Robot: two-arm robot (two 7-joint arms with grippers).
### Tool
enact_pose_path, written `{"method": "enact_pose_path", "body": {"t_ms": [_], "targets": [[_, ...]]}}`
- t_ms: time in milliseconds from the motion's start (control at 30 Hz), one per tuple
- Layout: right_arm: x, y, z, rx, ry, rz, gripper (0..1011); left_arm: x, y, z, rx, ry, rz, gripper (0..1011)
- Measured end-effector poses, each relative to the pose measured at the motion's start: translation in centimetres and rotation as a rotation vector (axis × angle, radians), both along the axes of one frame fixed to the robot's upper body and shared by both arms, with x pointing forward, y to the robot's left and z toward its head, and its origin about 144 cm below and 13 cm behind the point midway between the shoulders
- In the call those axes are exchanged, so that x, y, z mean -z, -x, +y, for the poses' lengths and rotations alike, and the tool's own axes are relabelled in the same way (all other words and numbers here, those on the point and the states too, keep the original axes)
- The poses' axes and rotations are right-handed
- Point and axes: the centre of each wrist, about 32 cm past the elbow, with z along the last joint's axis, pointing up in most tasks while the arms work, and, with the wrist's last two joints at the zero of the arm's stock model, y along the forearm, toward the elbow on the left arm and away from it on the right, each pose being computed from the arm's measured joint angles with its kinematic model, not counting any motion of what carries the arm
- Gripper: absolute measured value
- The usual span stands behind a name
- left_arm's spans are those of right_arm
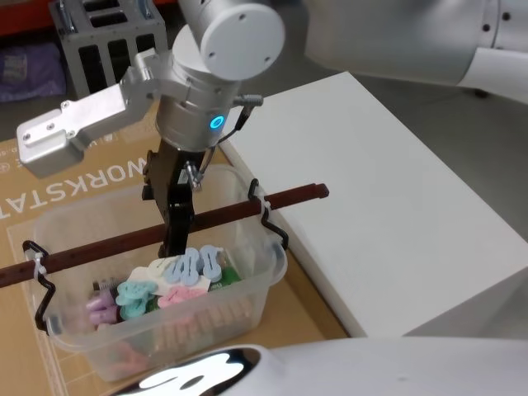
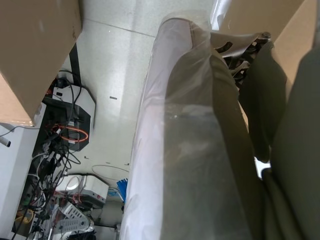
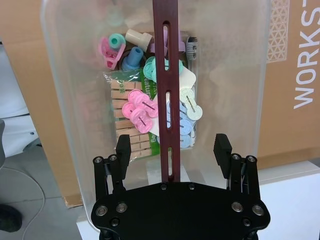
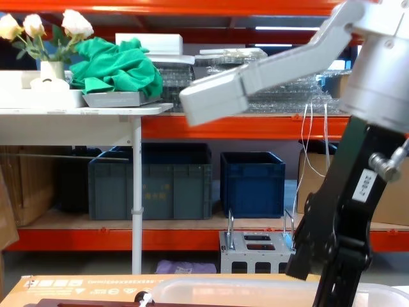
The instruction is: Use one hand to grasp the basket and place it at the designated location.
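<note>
The basket [image 1: 247,301] is a pale translucent tub sitting on a cardboard box; it holds pastel clips and wooden pegs [image 1: 177,276]. A dark red-brown handle bar [image 1: 276,200] spans its rim on black wire hooks. My right gripper [image 1: 175,241] reaches down over the middle of the bar. In the right wrist view the right gripper [image 3: 172,143] is open, with one black finger [image 3: 222,146] on each side of the handle bar [image 3: 164,60] and not touching it, and the basket [image 3: 65,110] lies beyond it. The chest view shows the right gripper [image 4: 332,262] above the basket's rim [image 4: 223,286].
A white table [image 1: 388,190] lies just right of the basket. The cardboard box [image 1: 49,177] extends to the left and back. A grey metal rack [image 1: 107,37] stands behind it. Dark blue crates [image 4: 252,182] sit on orange shelving farther back.
</note>
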Motion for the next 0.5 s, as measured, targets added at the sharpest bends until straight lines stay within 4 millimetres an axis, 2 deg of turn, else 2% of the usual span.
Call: {"method": "enact_pose_path", "body": {"t_ms": [500], "targets": [[2.4,-0.5,1.3,0.008,0.061,-0.001,1000,0.0,0.0,0.0,0.000,0.000,0.000,0]]}}
